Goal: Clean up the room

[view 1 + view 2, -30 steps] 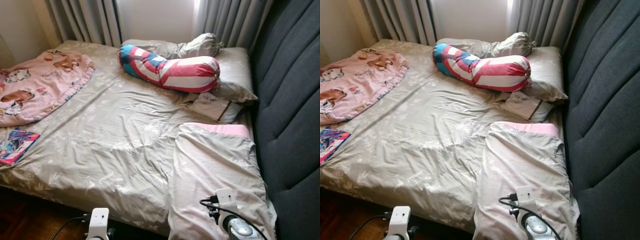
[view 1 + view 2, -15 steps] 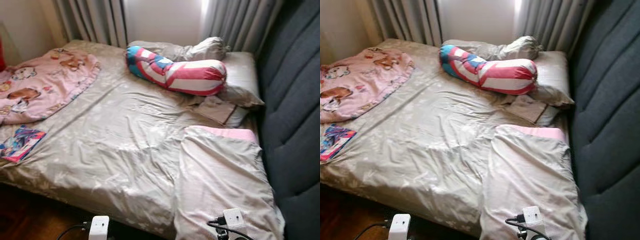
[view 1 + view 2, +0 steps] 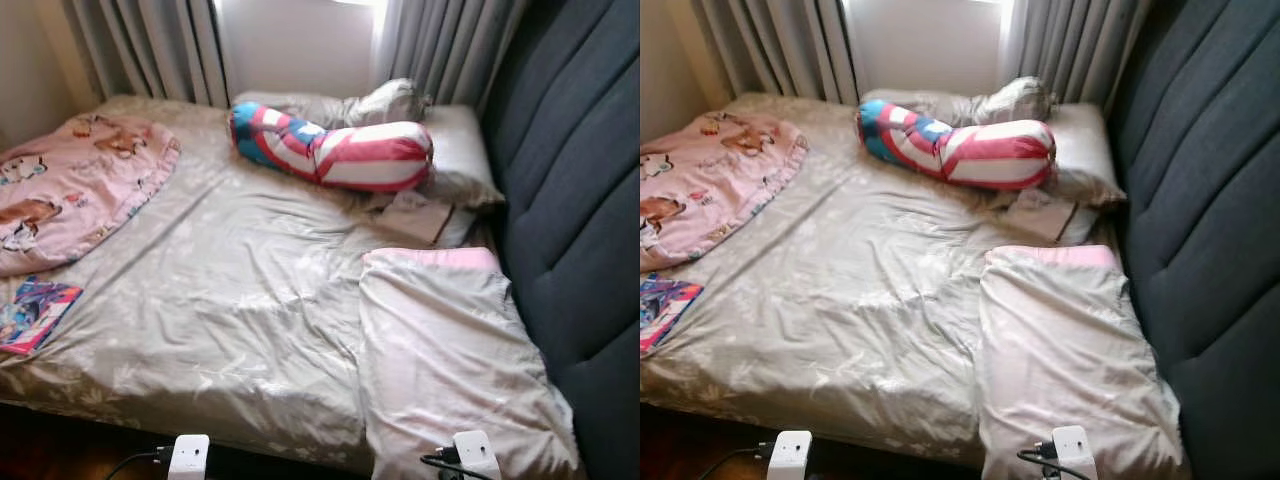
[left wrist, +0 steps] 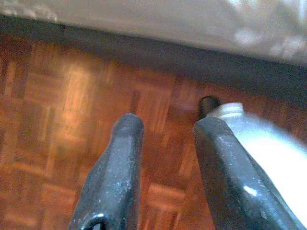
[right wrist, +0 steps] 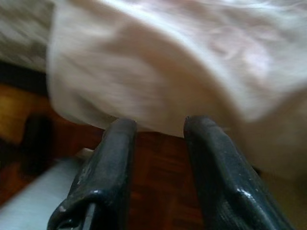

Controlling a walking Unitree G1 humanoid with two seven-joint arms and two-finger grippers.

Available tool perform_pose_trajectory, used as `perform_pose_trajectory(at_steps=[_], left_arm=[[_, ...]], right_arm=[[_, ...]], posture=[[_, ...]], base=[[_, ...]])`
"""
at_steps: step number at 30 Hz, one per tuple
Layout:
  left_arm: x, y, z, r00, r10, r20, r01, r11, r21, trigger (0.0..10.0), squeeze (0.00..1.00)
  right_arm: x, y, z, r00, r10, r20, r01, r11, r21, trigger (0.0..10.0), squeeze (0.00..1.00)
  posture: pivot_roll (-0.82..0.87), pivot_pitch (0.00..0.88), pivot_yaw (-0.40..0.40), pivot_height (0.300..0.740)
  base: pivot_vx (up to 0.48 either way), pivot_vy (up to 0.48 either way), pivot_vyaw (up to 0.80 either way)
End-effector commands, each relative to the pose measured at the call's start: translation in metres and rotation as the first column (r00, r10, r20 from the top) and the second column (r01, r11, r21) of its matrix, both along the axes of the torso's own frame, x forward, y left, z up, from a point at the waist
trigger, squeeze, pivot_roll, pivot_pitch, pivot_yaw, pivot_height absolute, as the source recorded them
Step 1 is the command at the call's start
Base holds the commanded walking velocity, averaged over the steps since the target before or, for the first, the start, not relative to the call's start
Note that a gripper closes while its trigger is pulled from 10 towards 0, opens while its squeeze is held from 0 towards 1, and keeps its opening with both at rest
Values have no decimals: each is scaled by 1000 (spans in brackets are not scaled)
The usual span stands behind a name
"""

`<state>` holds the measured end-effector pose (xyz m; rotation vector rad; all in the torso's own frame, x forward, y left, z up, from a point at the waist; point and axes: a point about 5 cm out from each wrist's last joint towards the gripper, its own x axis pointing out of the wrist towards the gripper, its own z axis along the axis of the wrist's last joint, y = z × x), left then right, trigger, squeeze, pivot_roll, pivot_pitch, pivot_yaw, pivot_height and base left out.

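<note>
My view has swung, so I'll square up to the bed (image 3: 240,300) edge, left hand (image 4: 165,167) and right hand (image 5: 156,167) released.

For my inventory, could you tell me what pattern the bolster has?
The bolster has red and white stripes with blue; clearest in the left eye view.

head stereo overlooking bed (image 3: 240,300), wrist views near floor (image 4: 57,120)

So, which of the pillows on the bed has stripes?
The long bolster pillow near the curtains: red, white and blue stripes. The pillow behind it and the folded pale duvet are plain.
</note>
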<state>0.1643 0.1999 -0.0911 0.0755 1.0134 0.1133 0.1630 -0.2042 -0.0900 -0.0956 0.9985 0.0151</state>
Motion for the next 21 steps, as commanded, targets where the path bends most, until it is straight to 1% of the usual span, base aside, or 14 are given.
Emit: perform_pose_trajectory(at_steps=[1,2,6,10,11,15,17,21], left_arm=[[2,5,1,1000,-6,-4,6,1000,14,10000,0],[2,5,1,1000,-6,-6,6,1000,15,10000,0],[2,5,1,1000,-6,-7,6,1000,15,10000,0],[1,4,1,1000,-7,-11,7,1000,12,10000,0],[1,3,0,1000,-10,-12,10,1000,11,10000,0],[-1,1,-1,1000,-18,-18,18,1000,7,10000,0],[-3,-1,-2,1000,-20,-21,20,1000,4,10000,0],[-6,-4,-3,999,-22,-28,22,1000,1,10000,0]], right_arm=[[6,9,1,1000,8,6,-8,1000,14,10000,0],[8,15,1,1000,14,7,-14,1000,16,10000,0],[11,20,2,1000,18,11,-18,1000,21,10000,0],[26,39,6,999,32,35,-33,999,34,10000,0],[27,42,7,999,37,37,-38,999,36,10000,0],[30,49,8,998,57,40,-59,998,35,10000,0],[29,50,7,998,56,39,-57,998,35,10000,0],[26,58,5,997,66,31,-67,997,38,10000,0]], posture=[[-72,44,-30,740],[-72,44,-30,740],[-71,45,-29,740],[-73,47,-29,740],[-73,47,-29,740],[-74,48,-29,740],[-75,50,-28,740],[-71,49,-29,740]], base=[[0,307,0],[0,307,0],[0,305,0],[0,307,0],[0,304,0],[0,304,0],[0,304,0],[0,304,0]])
